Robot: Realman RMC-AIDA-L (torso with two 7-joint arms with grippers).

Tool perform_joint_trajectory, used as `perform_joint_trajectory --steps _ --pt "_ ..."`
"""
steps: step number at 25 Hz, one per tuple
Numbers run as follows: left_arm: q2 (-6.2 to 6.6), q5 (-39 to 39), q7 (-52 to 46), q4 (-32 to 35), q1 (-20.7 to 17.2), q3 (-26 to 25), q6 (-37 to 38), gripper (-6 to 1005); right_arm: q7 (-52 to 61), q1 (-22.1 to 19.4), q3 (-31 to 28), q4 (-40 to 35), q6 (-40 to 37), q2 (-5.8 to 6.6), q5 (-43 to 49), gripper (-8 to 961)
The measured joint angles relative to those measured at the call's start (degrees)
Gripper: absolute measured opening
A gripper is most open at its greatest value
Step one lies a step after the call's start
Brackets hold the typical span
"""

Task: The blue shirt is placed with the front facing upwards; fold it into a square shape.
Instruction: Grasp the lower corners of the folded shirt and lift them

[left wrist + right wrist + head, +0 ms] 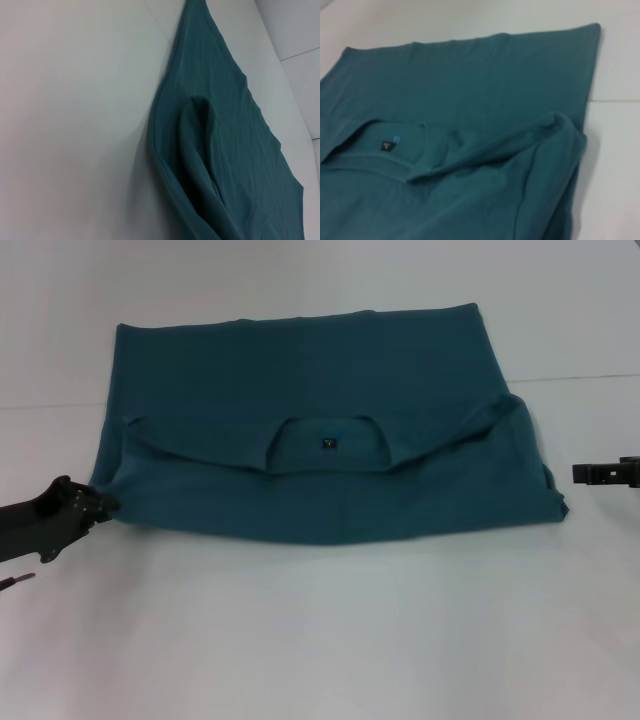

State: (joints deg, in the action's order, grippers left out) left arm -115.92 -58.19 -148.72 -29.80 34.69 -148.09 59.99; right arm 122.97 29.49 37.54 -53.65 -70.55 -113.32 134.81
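Left gripper was seen touching the shirt's near-left corner; it was nearly closed, pinching the cloth. Shirt lay half-folded ahead; soft, limp, best pinched at corners. Right gripper was parked just beside the shirt's edge.

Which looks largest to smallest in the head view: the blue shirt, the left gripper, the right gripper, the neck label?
1. blue shirt
2. left gripper, nearer the camera, so unsure
3. right gripper, partly out of view
4. neck label
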Motion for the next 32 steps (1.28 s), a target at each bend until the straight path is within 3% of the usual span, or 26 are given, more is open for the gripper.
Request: perform_joint_trajectory --steps 5,21,32 --pt "0.08 0.00 0.24 0.00 0.07 -0.01 0.17 109 2.53 1.02 0.03 0.01 -0.74 1.08 2.94 891" --pt "0.87 0.00 0.28 0.00 0.39 0.24 0.86 110 6.42 10.41 0.72 3.61 -6.97 1.11 15.40 890" --pt "0.88 0.00 0.28 0.00 0.56 0.00 1.69 110 5.80 10.74 2.45 6.21 -2.86 1.02 16.44 889"
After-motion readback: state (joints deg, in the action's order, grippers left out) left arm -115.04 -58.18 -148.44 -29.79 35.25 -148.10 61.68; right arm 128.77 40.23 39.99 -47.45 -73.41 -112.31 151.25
